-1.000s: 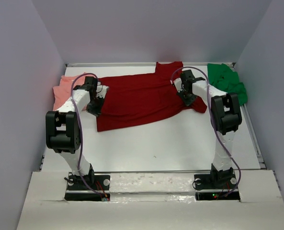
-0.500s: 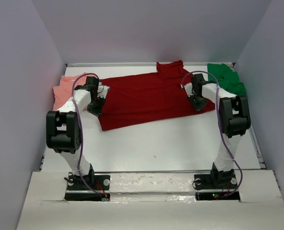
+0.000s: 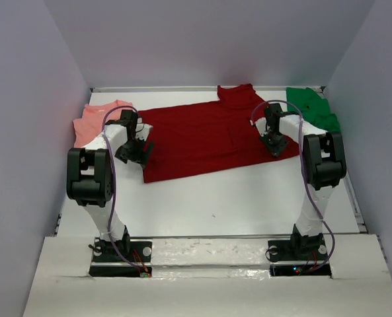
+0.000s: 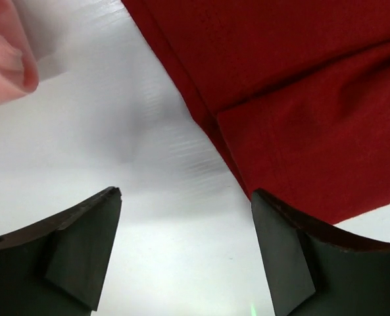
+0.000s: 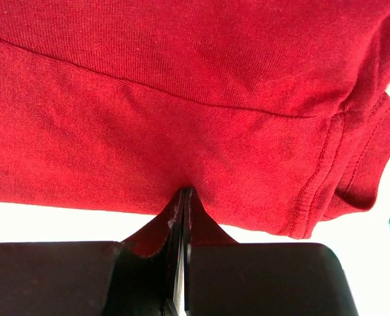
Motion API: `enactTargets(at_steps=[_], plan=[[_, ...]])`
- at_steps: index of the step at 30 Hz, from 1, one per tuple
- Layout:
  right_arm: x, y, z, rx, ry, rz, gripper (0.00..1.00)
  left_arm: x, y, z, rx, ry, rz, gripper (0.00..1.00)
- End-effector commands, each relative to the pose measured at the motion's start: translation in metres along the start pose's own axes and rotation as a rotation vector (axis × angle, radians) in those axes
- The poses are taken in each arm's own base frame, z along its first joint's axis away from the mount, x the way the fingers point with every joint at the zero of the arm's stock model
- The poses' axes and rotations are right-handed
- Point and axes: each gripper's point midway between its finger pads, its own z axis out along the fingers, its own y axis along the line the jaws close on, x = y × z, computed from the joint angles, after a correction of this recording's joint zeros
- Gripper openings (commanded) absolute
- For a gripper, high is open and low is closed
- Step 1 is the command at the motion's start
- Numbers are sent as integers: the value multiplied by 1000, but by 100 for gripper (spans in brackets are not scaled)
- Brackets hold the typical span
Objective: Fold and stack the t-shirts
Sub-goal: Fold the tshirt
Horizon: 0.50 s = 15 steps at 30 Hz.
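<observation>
wide apart stand the jaws of my left gripper [image 4: 186, 194], with nothing between them but bare white table [image 4: 102, 125]. they hold nothing. the jaws of my right gripper [image 5: 183, 194] are pressed tight together on a pinch of the dark red t-shirt [image 5: 181, 99], at its edge near the stitched sleeve hem.

the dark red t-shirt lies spread flat in the middle of the table, its long axis running side to side between my two arms, neck toward my right arm. from my open left jaws its nearest edge lies just to the right, close beside the right-hand finger but not inside the gap. my left arm is the nearer one to that end of the cloth, and my right arm already has the other end.

my judgement is that the next move turns on drawing the left jaws back from the cloth as the right ones let go too.

farther out, the salmon pink t-shirt [image 3: 93, 122] sits bunched in the far left corner and the green t-shirt [image 3: 313, 109] in the far right corner, both apart from my jaws.
</observation>
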Motion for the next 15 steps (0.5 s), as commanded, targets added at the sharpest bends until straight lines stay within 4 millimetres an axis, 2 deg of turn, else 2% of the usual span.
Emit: enactTargets(at_steps=[1,5,8,10,11,13,14,15], plan=[[10,7,-6,-66,42,8,0,-1,5,-9,-34,-15,5,92],[5,8,-10,-78,30,17,0,-7,12,-18,-74,-35,-1,93],[-5,7,-20,-92,-10,22,0,-12,27,-33,-158,-56,-5,93],[-17,4,-40,-101,-59,23,0,-14,38,-46,-228,-64,-7,94],[-25,11,-51,-157,-98,18,0,-17,42,-58,-255,-89,-6,95],[-40,13,-82,-199,-176,4,19,-26,54,-82,-320,-126,-5,99],[-52,15,-110,-239,-235,0,31,-38,59,-104,-349,-187,-4,99],[-59,14,-128,-250,-274,-4,42,-44,62,-118,-367,-217,-3,99]])
